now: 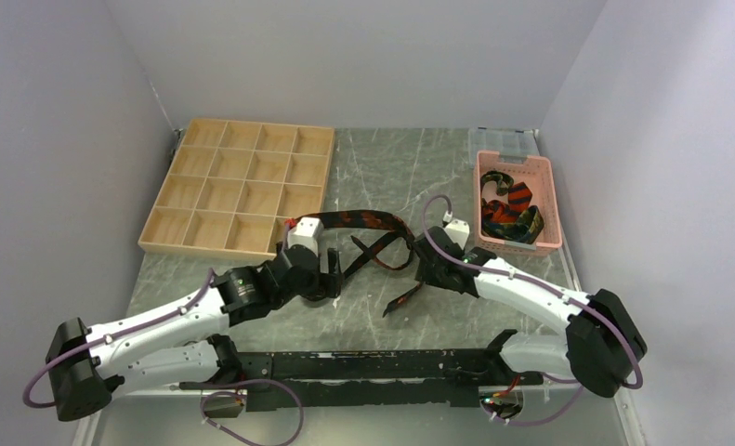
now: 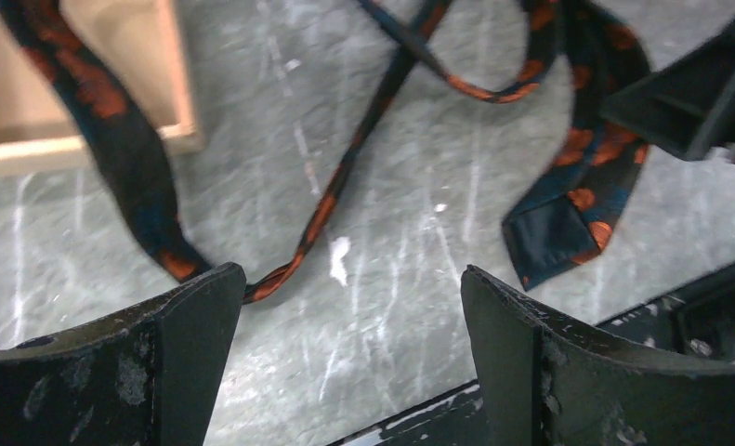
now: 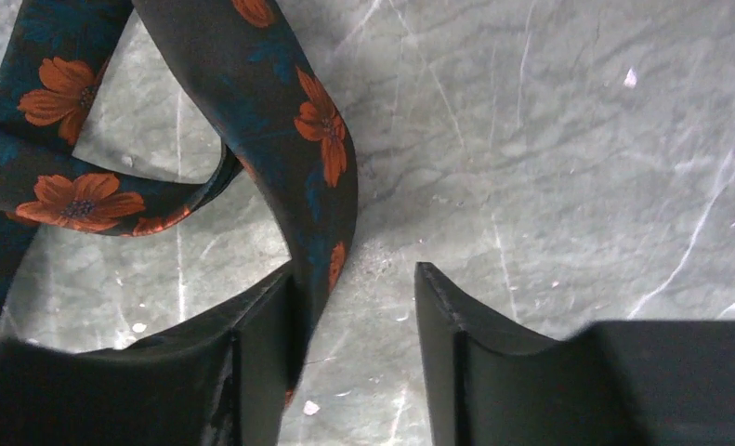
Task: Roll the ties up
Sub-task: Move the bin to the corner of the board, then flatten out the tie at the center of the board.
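Observation:
A black tie with orange flowers [image 1: 373, 221] lies looped and twisted on the marble table between my two grippers. My left gripper [image 1: 334, 277] is open and empty well above the table. In the left wrist view [image 2: 349, 311] the tie's twisted narrow strip [image 2: 321, 209] runs past the left fingertip [image 2: 201, 307], and its wide end [image 2: 568, 218] lies to the right. My right gripper [image 1: 423, 268] is open. In the right wrist view [image 3: 354, 307] a strip of the tie [image 3: 298, 139] lies against the inner side of the left finger [image 3: 266, 325]. Striped ties [image 1: 507, 209] lie in the basket.
A pink slotted basket [image 1: 551, 200] stands at the back right. A wooden tray with several compartments [image 1: 238, 186] stands at the back left, and its corner shows in the left wrist view [image 2: 85, 144]. The right gripper's black body [image 2: 698, 98] shows there too.

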Motion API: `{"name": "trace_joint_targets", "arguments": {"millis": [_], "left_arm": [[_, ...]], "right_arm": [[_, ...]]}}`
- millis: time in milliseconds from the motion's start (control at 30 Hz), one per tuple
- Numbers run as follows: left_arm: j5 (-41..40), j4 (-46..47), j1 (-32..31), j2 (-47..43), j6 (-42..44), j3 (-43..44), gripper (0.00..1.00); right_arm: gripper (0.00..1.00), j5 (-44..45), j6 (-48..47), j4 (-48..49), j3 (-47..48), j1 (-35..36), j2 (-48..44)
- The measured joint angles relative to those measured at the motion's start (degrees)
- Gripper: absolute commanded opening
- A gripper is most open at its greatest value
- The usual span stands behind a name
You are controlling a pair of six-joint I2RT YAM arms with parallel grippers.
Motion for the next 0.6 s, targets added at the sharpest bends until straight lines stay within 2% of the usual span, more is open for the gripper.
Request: {"name": "trace_joint_targets", "arguments": {"millis": [33, 67, 100, 233, 333, 500, 600], "left_arm": [[1.2, 1.7, 0.2, -0.1, 0.9, 0.0, 0.94], [2.3, 3.1, 0.3, -0.2, 1.9, -0.1, 0.94], [3.6, 4.9, 0.5, -0.4, 3.2, -0.2, 0.94], [6.0, 9.2, 0.6, -3.6, 7.8, -0.8, 0.94], [4.0, 10.1, 0.8, -6.1, 9.5, -0.7, 0.94], [-3.1, 5.6, 3.7, -6.8, 10.2, 2.4, 0.94], [-4.7, 2.9, 6.8, -5.9, 10.4, 4.9, 0.94]], "right_arm": [[0.28, 0.0, 0.0, -0.1, -0.2, 0.1, 0.0], [0.04, -0.1, 0.0, 0.0, -0.4, 0.1, -0.1], [0.00, -0.2, -0.4, 0.0, -0.5, 0.1, -0.1], [0.00, 0.5, -1.2, -0.9, 0.1, 0.2, -1.1], [0.00, 3.3, -2.1, -2.8, 1.5, 0.2, -3.3], [0.00, 7.8, -3.6, -5.6, 4.2, -1.1, -10.7], [0.00, 10.0, -4.6, -7.5, 5.3, -2.1, -14.2]]}}
